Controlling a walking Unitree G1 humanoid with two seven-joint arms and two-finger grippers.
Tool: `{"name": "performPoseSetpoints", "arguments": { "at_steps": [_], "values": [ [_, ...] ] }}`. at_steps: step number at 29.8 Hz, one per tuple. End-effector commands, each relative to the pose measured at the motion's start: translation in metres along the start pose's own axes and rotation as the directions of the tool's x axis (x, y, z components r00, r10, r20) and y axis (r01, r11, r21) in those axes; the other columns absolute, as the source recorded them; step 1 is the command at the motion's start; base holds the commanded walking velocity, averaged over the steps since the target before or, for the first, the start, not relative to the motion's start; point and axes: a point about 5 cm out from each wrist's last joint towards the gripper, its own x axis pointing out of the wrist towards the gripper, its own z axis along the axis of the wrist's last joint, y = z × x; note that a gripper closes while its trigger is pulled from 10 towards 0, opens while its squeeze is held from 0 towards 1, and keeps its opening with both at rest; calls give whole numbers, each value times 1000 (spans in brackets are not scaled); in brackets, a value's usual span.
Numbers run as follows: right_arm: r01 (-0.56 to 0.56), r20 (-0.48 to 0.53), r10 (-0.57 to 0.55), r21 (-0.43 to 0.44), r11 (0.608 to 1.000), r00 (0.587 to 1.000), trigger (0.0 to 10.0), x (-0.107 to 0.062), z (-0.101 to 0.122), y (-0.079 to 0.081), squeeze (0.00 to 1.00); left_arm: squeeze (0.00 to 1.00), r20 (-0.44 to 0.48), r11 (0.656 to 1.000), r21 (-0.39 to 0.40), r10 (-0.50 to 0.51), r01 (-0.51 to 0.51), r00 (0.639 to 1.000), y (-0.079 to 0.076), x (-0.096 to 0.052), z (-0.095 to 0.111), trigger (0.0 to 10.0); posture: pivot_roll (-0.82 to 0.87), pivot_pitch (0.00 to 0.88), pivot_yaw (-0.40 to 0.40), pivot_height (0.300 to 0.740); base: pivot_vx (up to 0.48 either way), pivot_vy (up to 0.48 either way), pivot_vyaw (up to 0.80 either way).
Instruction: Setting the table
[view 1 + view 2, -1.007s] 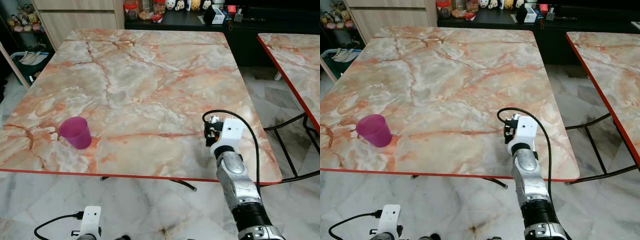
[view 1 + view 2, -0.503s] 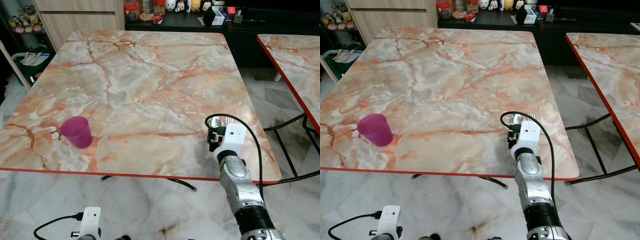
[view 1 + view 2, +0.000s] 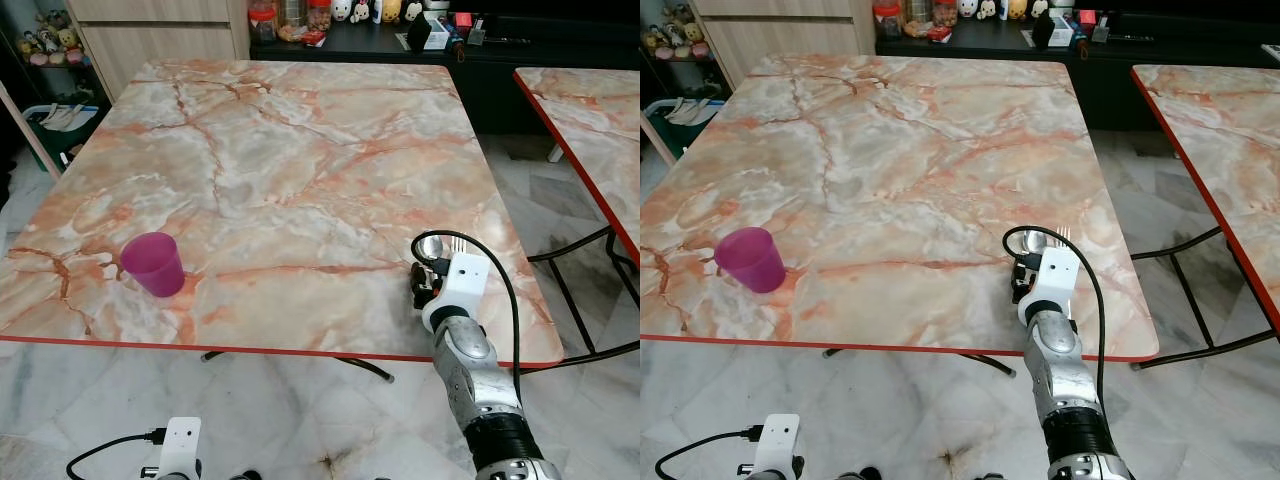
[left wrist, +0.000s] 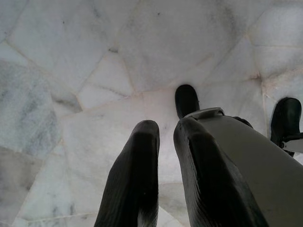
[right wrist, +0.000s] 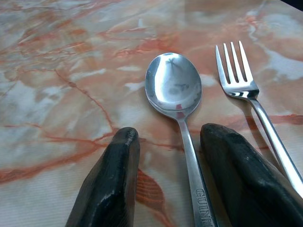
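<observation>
Now that the right claw [image 5: 163, 182] has drawn back toward the near edge of the tabletop [image 3: 300, 150], fingers apart astride the spoon [image 5: 175, 94] lying beside the fork [image 5: 236, 75], this cutlery looks placed, well apart from the purple cup [image 3: 153, 264].

Even, bright indoor light; head views are sharp. Glare on the spoon [image 5: 173, 85] bowl. The left wrist view is dimmer, greyish.
</observation>
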Motion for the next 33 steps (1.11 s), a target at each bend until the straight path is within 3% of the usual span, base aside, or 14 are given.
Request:
{"name": "performPoseSetpoints", "arguments": {
  "at_steps": [1,11,33],
  "values": [
    [20,-13,-19,16,1000,1000,10000,0,-2,-4,0,0,-37,1000,-5,2,-2,999,2,-1,-10,10000,-35,162,-24,740,0,0,0],
    [118,-42,-119,-12,993,992,10000,2,-1,-17,0,0,-42,1000,-13,-1,0,999,2,-2,-12,10000,-32,163,-26,740,0,0,0],
    [10,-106,-19,-84,996,994,10000,1,-10,-7,0,0,-31,1000,-21,8,-8,999,2,-1,-9,10000,-27,158,-37,740,0,0,0]
  ]
}}
